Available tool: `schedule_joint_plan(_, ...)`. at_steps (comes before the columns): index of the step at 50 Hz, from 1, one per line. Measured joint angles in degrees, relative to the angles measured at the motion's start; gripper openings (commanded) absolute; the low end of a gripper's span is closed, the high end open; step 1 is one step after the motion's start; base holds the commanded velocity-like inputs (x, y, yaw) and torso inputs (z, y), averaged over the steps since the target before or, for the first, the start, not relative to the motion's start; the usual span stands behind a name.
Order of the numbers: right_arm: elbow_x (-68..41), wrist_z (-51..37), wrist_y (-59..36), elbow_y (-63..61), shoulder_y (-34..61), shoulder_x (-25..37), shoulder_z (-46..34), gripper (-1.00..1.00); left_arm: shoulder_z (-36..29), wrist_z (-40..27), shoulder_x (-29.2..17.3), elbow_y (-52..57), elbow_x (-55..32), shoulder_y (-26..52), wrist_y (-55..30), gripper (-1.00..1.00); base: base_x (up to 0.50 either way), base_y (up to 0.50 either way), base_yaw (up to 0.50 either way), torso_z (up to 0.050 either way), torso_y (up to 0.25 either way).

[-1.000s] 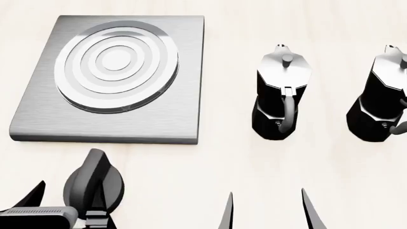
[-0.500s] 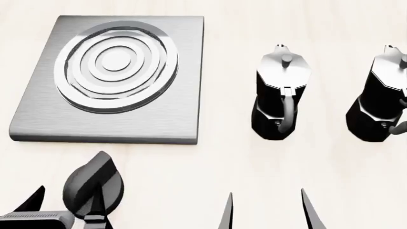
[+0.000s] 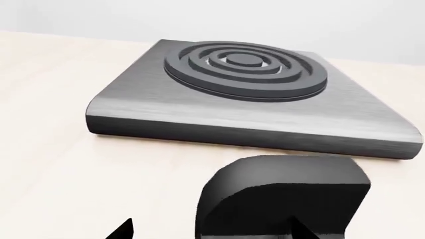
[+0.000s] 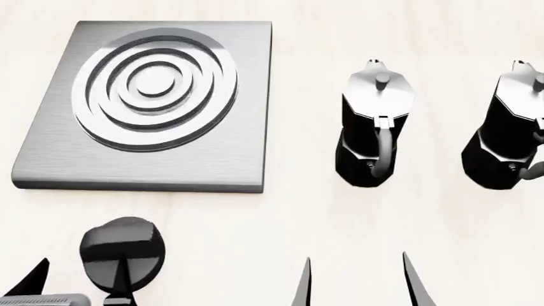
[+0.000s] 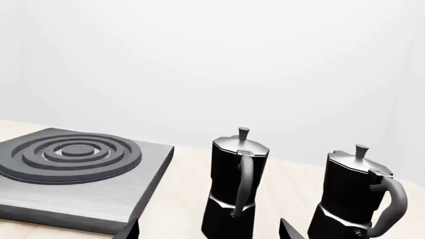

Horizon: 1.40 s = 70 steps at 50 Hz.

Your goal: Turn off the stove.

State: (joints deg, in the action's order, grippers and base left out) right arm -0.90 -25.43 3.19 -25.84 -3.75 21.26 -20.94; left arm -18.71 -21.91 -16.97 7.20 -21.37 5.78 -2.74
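Note:
The stove (image 4: 149,105) is a brushed-grey slab with a ringed round burner at the far left; it also shows in the left wrist view (image 3: 246,99) and the right wrist view (image 5: 79,169). Its black ridged knob (image 4: 121,250) lies on the table in front of the slab. In the left wrist view the knob (image 3: 282,196) fills the space near one finger. My left gripper (image 4: 81,285) is open, with one fingertip in front of the knob and the other to its left. My right gripper (image 4: 357,280) is open and empty over bare table.
Two black-and-silver moka pots (image 4: 374,127) (image 4: 506,134) stand on the pale wooden table to the right of the stove, handles toward me. In the right wrist view they (image 5: 236,184) (image 5: 359,199) stand just beyond my right fingertips.
The knob has turned: its tall narrow ridge now reads as a squat round shape. My left fingertips have sunk toward the bottom edge. The burner rings show deeper grooves. The right arm is still.

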Motion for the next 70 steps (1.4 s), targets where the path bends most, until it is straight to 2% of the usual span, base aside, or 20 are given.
schedule_joint_plan(70,-0.53,-0.76,-0.13,0.60,0.70,0.73,-1.16,1.00,1.65,-3.37,-1.28,0.40,-1.73,0.84,-2.29,1.00,0.00,0.00,0.00,-0.001,-0.002)
